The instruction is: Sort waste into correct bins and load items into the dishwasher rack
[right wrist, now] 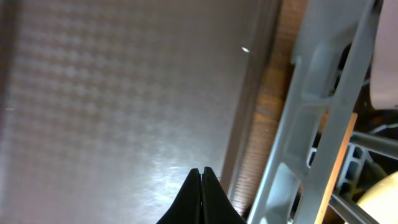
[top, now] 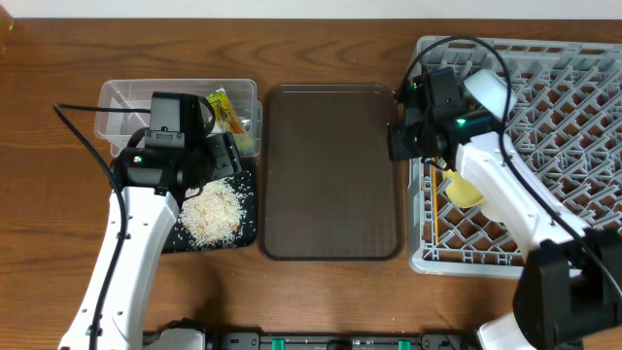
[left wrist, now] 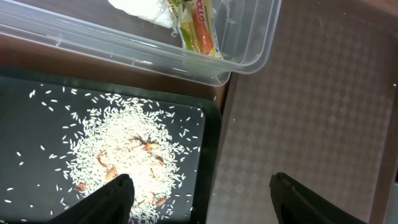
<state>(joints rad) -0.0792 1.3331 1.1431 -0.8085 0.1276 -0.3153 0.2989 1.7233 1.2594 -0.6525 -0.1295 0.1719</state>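
Black tray (left wrist: 25, 93) is right under your left gripper (left wrist: 200, 186), and the loose rice (left wrist: 124, 149) is piled on it, mostly by the left-hand finger. That gripper is spread wide with nothing in it. Just past its fingertips sits the clear tub (left wrist: 124, 53), with the green-and-orange wrapper (left wrist: 199, 25) and the white tissue (left wrist: 140, 9) lying inside. Moving right, the brown serving tray (top: 330, 175) lies on the counter (top: 321, 292) between your two arms. Your right gripper (right wrist: 201, 177) is pinched fully closed on nothing, over that tray's right edge. The grey rack (right wrist: 323, 124) has its left wall just beside the gripper. The yellow plate (top: 465, 190) sits in the rack, a bit further right of the gripper.
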